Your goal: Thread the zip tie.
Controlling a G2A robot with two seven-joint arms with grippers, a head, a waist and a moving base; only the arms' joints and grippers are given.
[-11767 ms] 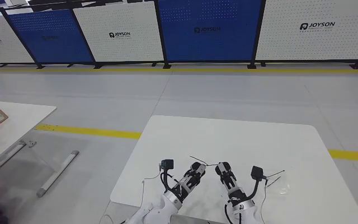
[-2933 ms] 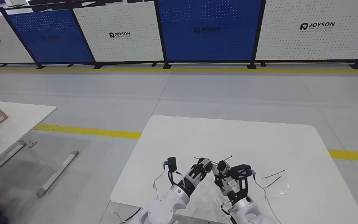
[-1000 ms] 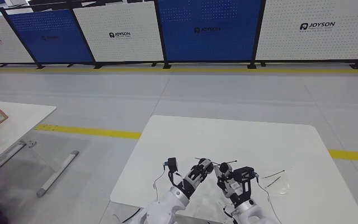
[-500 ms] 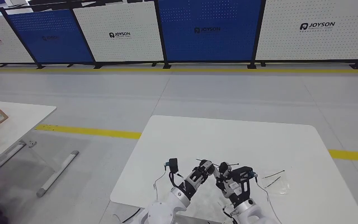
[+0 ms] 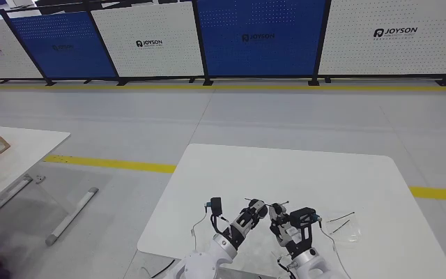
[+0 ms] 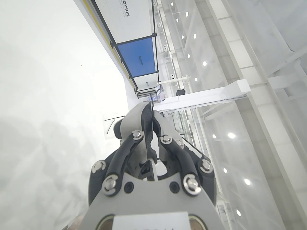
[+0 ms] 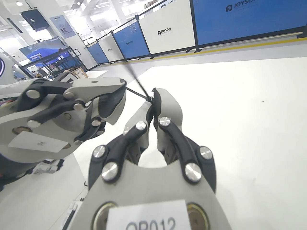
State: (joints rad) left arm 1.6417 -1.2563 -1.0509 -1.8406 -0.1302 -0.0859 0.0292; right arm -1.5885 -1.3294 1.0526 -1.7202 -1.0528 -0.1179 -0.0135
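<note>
A thin black zip tie (image 7: 138, 93) spans the small gap between my two grippers, well above the white table (image 5: 293, 167) near its front edge. My right gripper (image 7: 153, 96) is shut on the zip tie's head end, and a loose strand (image 7: 134, 75) rises away from it. My left gripper (image 7: 121, 86) is shut on the strap, close beside the right one. In the left wrist view the left gripper (image 6: 151, 113) is pinched shut with a sliver of the zip tie (image 6: 151, 101) poking past its tips. From above, the left gripper (image 5: 256, 206) and right gripper (image 5: 276, 208) nearly touch.
Spare zip ties (image 5: 340, 220) lie on a clear sheet (image 5: 348, 230) to the right of the grippers, also visible as spare zip ties (image 6: 111, 123). Blue and white fence panels (image 5: 258, 38) stand far behind. A second table (image 5: 28, 150) is off to the left.
Since the earliest frame both grippers have drawn together with the zip tie between them. Over the last second the right gripper edged slightly closer to the left one.
</note>
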